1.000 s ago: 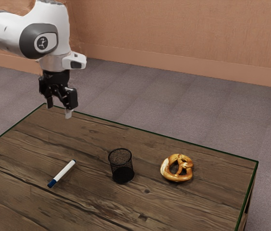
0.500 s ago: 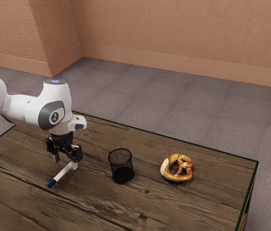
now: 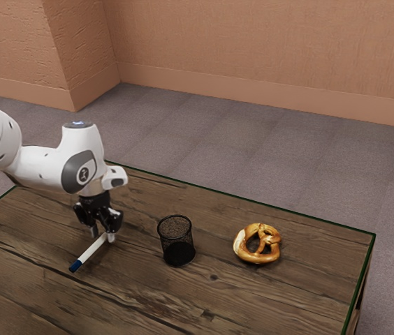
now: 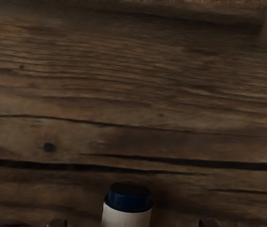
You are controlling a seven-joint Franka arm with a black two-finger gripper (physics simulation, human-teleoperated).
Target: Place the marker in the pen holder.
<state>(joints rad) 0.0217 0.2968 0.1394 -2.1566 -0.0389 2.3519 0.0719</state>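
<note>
And the hand (image 3: 103, 237) is right down low at the worktop (image 3: 253, 300), open, its fingers either side of the marker (image 3: 89, 255) w/ a gap btwn each & the barrel in the wrist view. No grip on it, folks! Marker's lying on the wood, blue end pointing away from the hand, toward the ext. view's lower L. Pen holder (image 3: 178, 254), black mesh, stands upright nearby, to the ext. view's R of the marker, w/ the pretzel (image 3: 256, 259) beyond it, same dir., flat on the wood.
</note>
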